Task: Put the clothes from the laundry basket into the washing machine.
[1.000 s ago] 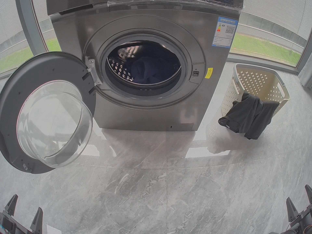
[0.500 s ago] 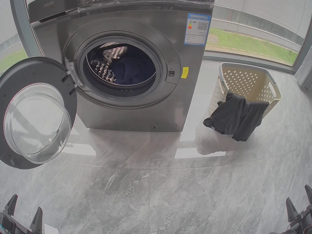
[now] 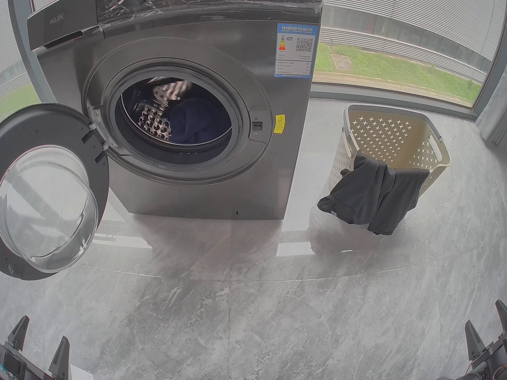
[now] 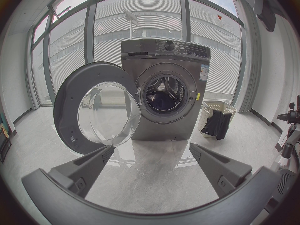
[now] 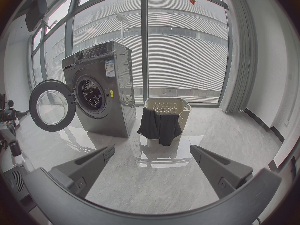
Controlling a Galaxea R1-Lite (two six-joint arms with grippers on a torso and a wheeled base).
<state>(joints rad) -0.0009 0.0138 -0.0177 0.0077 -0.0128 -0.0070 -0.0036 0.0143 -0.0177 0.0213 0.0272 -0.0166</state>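
starting at the left: the left gripper (image 3: 42, 332) pokes in at the bottom corner of the head view. its fingers are spread wide apart with nothing between them, and it's well back from everything. a bit further up, the washing machine's round door (image 3: 50, 207) stands wide open to the left on its hinge, glass bowl facing out. next over is the washing machine (image 3: 211, 196) itself, a grey front-loader standing on the shiny grey floor (image 3: 253, 302), with plastic film over its top panel. the drum mouth is open and a pile of dark blue clothes (image 3: 198, 120) lies inside it, toward the back. right of the machine, near its front corner, stands the cream laundry basket (image 3: 393, 110), in front of the big window (image 3: 412, 43). a dark grey garment (image 3: 372, 199) hangs over the basket's near rim, most of it dangling down the outside toward the floor and the rest tucked inside. far right, the right gripper (image 3: 483, 316) sits at the bottom corner, fingers also held apart and empty, well away from the basket.
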